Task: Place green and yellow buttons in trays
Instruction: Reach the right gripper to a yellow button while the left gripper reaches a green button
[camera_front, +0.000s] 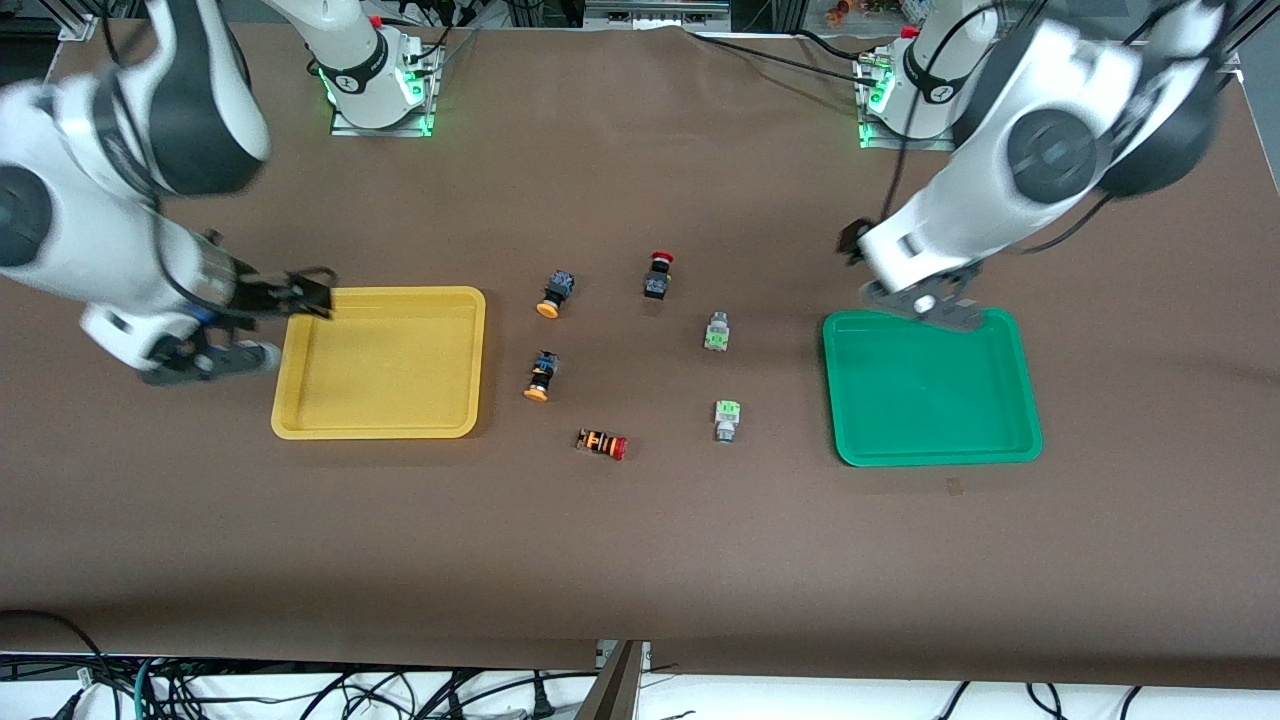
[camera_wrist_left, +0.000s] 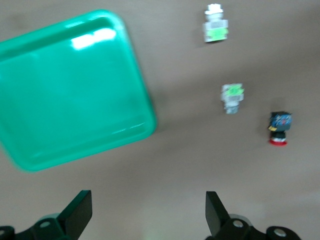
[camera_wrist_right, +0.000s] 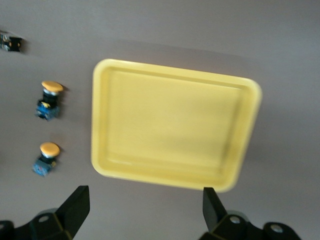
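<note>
The yellow tray and the green tray lie empty on the brown table. Between them lie two yellow-capped buttons beside the yellow tray, and two green-capped buttons closer to the green tray. My left gripper is open and empty over the green tray's rim nearest the robots. Its wrist view shows the green tray and both green buttons. My right gripper is open and empty beside the yellow tray. Its wrist view shows the yellow tray and both yellow buttons.
A red-capped black button stands among the buttons, farther from the front camera, and shows in the left wrist view. A red-capped button with an orange-striped body lies nearest the front camera. Bare table surrounds the trays.
</note>
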